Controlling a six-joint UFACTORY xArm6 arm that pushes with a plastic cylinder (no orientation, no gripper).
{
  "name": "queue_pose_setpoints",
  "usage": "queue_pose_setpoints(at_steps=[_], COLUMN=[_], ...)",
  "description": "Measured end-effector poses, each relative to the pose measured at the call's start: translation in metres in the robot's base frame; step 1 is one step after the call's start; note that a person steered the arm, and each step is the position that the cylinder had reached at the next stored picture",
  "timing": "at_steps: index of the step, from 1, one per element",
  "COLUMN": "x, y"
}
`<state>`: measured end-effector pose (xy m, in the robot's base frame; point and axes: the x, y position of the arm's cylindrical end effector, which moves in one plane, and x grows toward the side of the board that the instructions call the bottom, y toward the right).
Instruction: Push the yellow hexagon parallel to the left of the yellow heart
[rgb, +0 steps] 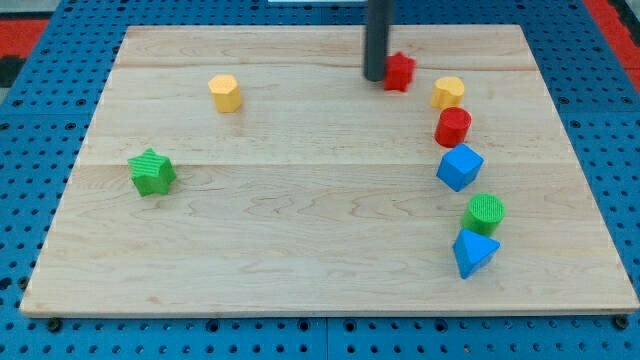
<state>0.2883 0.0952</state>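
Yellow blocks sit far apart: what looks like the yellow hexagon (226, 93) lies at the desk's (300, 250) upper left, and the other yellow block (448, 92), probably the heart, at the upper right. Your tip (375, 77) rests just left of the red block (400, 71), seemingly touching it, well away from the hexagon. You have no claw here, only a rod. The push hasn't started; everything remains.

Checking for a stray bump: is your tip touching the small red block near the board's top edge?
Cannot tell. In the camera view my tip sits right against the left side of the red block with no visible gap, but overlap alone doesn't prove contact.
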Motion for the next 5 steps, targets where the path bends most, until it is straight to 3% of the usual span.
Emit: queue_pose_setpoints(at_steps=[1,2,4,5], x=[-0.013,-0.027,-0.042,-0.042], y=[0.037,-0.025,-0.215,-0.222])
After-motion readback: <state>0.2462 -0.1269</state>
